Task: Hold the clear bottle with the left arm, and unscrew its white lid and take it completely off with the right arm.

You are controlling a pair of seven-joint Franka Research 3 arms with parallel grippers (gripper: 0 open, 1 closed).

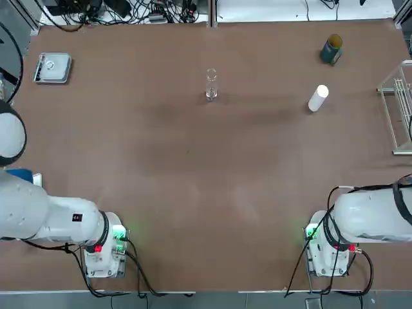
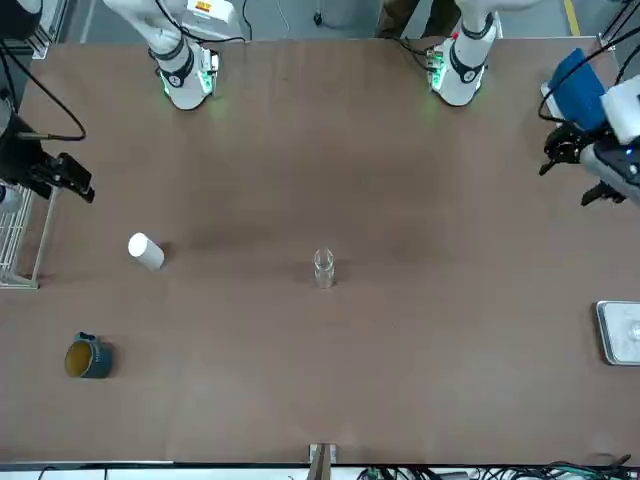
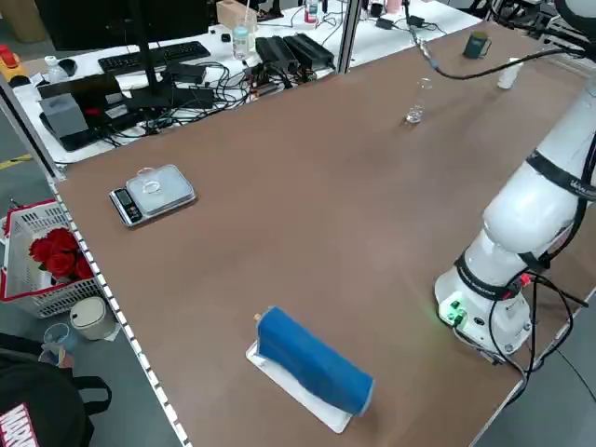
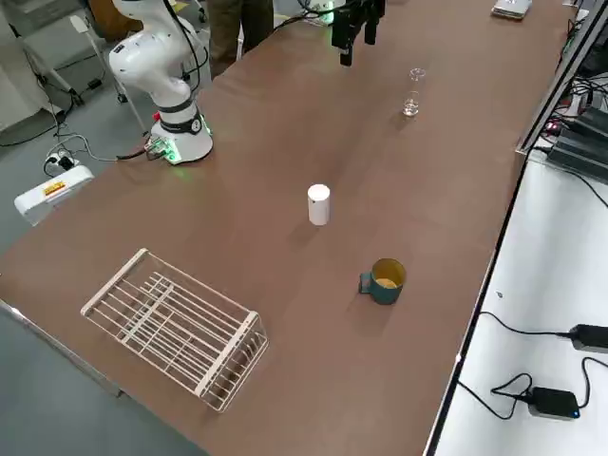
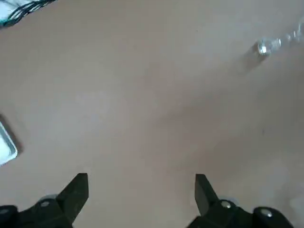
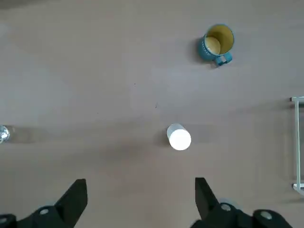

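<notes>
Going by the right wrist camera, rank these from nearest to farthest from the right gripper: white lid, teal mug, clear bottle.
From the open right gripper:
1. The tall white cylindrical lid, standing alone just ahead of the fingers, already off the bottle.
2. The small clear glass bottle, off to one side at the view's edge.
3. The dark teal mug with a yellowish inside, well beyond the lid.

Two glossy white jointed robot arms stand on round white bases lit green with small red lamps: the left arm (image 1: 61,217) carries a small black mark on its lower segment, and the right arm (image 1: 370,215) trails thin black cables. Each ends in angular black two-finger grippers (image 5: 141,192) with silver screws.
</notes>
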